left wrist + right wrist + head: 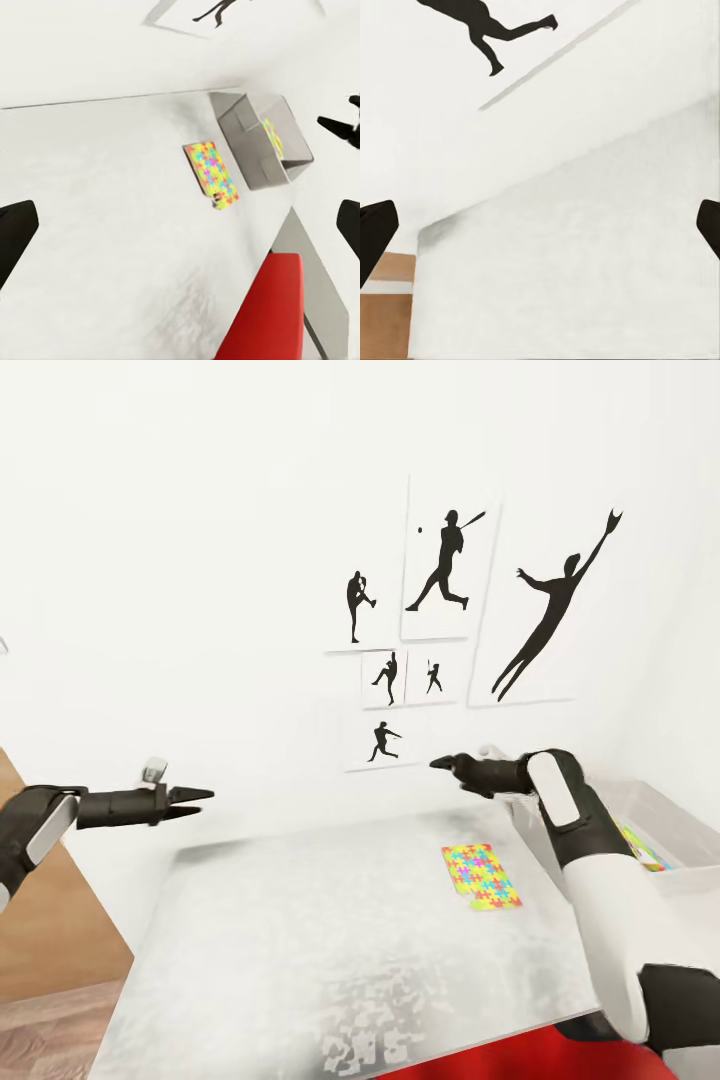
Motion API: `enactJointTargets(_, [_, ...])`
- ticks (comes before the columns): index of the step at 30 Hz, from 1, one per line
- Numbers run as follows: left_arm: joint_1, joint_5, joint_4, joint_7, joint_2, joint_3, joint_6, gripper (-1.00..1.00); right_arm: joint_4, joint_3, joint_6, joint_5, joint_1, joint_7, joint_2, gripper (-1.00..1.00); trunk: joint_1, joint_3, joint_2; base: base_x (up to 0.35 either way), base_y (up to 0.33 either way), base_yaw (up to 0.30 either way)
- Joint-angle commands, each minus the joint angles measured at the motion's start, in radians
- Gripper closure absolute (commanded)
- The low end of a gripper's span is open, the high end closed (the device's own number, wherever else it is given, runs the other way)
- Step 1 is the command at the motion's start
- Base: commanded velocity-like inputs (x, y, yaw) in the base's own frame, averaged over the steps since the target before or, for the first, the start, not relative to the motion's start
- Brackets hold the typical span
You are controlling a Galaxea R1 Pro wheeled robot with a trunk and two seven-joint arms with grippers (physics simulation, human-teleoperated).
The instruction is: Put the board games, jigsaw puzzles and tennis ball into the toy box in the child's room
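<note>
Left gripper (196,802) hangs off the table's (300,940) 9 o'clock edge, fingers wide open, holding nothing. Right gripper (441,763) hovers past the far edge near the wall prints (445,570); can't tell how open it is, though nothing's in it. One puzzle (481,875), thin with yellow, pink, blue and green pieces, lies flat at 2 o'clock. The grey toy box (670,830) sits beside it at 3 o'clock, something colourful inside.

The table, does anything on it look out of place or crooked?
One puzzle lies loose on the table beside the toy box rather than inside it, slightly askew to the table's edge. Nothing looks spilled or damaged.
</note>
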Motion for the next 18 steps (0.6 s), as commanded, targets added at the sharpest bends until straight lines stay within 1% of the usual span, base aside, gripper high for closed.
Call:
enactJointTargets(1, [-0.002, 0.006, 0.000, 0.010, -0.001, -0.005, 0.007, -1.00, 0.032, 0.000, 0.004, -0.003, -0.022, -0.050, 0.014, -1.00, 0.001, -0.002, -0.003, 0.000, 0.000, 0.000])
enactJointTargets(2, [-0.002, 0.006, -0.001, 0.031, -0.006, -0.005, 0.009, -1.00, 0.088, 0.001, 0.004, -0.001, -0.060, -0.145, 0.039, -1.00, 0.001, -0.002, -0.003, 0.000, 0.000, 0.000])
enactJointTargets(3, [-0.003, 0.006, -0.001, 0.042, -0.008, -0.005, 0.011, -1.00, 0.113, 0.001, 0.004, -0.001, -0.077, -0.193, 0.051, -1.00, 0.001, -0.002, -0.003, 0.000, 0.000, 0.000])
enactJointTargets(6, [-0.004, 0.007, -0.001, 0.070, -0.012, -0.005, 0.020, -1.00, 0.175, 0.002, 0.004, -0.001, -0.124, -0.326, 0.083, -1.00, 0.001, -0.002, -0.003, 0.000, 0.000, 0.000])
enactJointTargets(9, [-0.005, 0.007, -0.003, 0.092, -0.017, -0.005, 0.037, -1.00, 0.217, 0.001, 0.004, -0.001, -0.156, -0.427, 0.105, -1.00, 0.001, -0.002, -0.003, 0.000, 0.000, 0.000])
enactJointTargets(11, [-0.006, 0.006, -0.008, 0.106, -0.021, -0.005, 0.044, -1.00, 0.236, 0.001, 0.004, -0.001, -0.170, -0.470, 0.114, -1.00, 0.001, -0.002, -0.003, 0.000, 0.000, 0.000])
enactJointTargets(13, [-0.007, 0.005, -0.018, 0.124, -0.028, -0.005, 0.049, -1.00, 0.247, 0.001, 0.004, -0.002, -0.179, -0.496, 0.119, -1.00, 0.001, -0.002, -0.003, 0.000, 0.000, 0.000])
enactJointTargets(18, [-0.008, 0.003, -0.049, 0.198, -0.052, -0.005, 0.057, -1.00, 0.257, 0.002, 0.004, -0.004, -0.189, -0.529, 0.123, -1.00, 0.001, -0.002, -0.003, 0.000, 0.000, 0.000])
